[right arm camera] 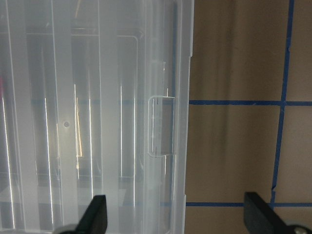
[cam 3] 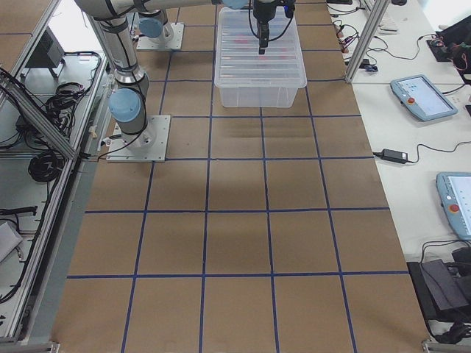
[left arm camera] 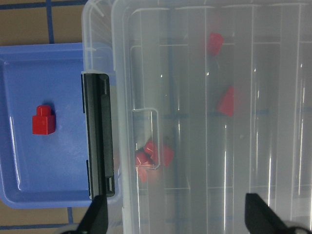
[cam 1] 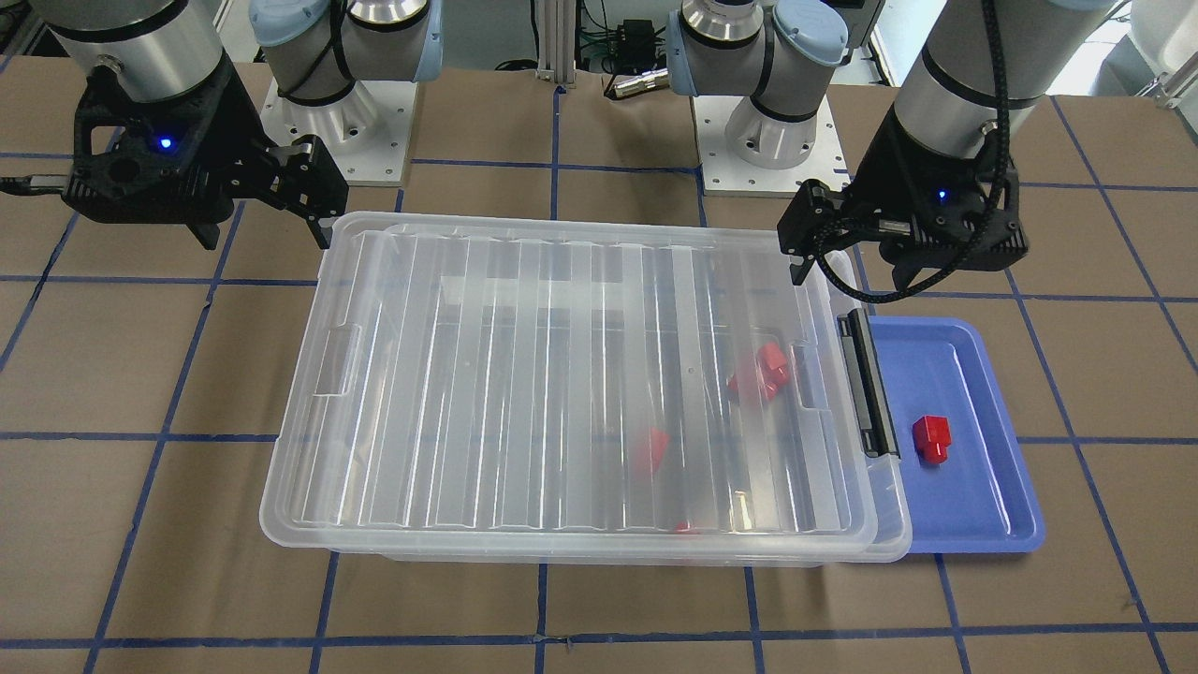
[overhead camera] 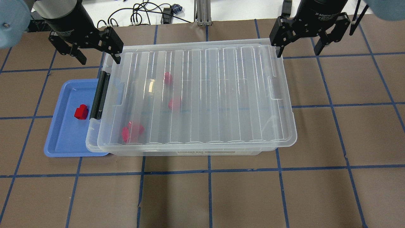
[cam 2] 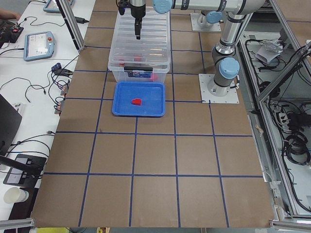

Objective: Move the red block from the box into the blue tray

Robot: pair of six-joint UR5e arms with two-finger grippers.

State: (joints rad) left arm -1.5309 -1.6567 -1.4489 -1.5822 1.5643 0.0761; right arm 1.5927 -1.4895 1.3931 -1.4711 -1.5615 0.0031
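Observation:
One red block (cam 1: 931,438) lies in the blue tray (cam 1: 983,505), also seen overhead (overhead camera: 81,111) and in the left wrist view (left arm camera: 44,120). The clear box (overhead camera: 196,95) stands beside the tray with its ribbed lid on and its black latch (overhead camera: 99,96) at the tray end. Several more red blocks (overhead camera: 133,131) show blurred through the lid. My left gripper (overhead camera: 98,57) is open and empty above the box's latch-end far corner. My right gripper (overhead camera: 298,51) is open and empty above the opposite far corner.
The tray (overhead camera: 63,139) is partly tucked under the box's latch end. The table is brown with blue tape grid lines (overhead camera: 208,171). Both arm bases (cam 1: 337,122) stand behind the box. Cables lie past the table's far edge (overhead camera: 142,12).

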